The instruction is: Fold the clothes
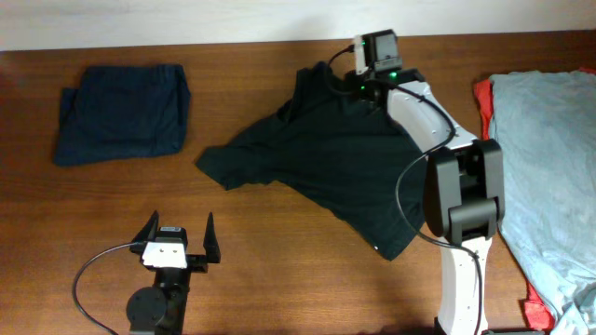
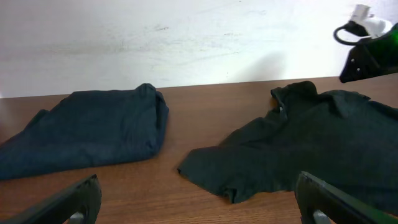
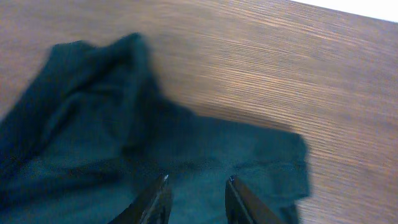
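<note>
Right gripper [image 3: 198, 180] hovered part-open, nothing pinched that I could see; black T-shirt [image 1: 345, 158] lay rumpled directly beneath fingertips. Left gripper [image 1: 179, 226] sat wide open, empty, shirt well ahead. My read: spreading shirt before first fold. Next: pinch collar edge, pull taut.

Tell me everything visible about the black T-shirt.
The black T-shirt is soft, dull fabric, unfolded and rumpled. It lies askew on the wooden table, one short sleeve pointing left and the collar bunched toward the far side. The right arm's fingers stand parted just above it; contact is unclear.
</note>
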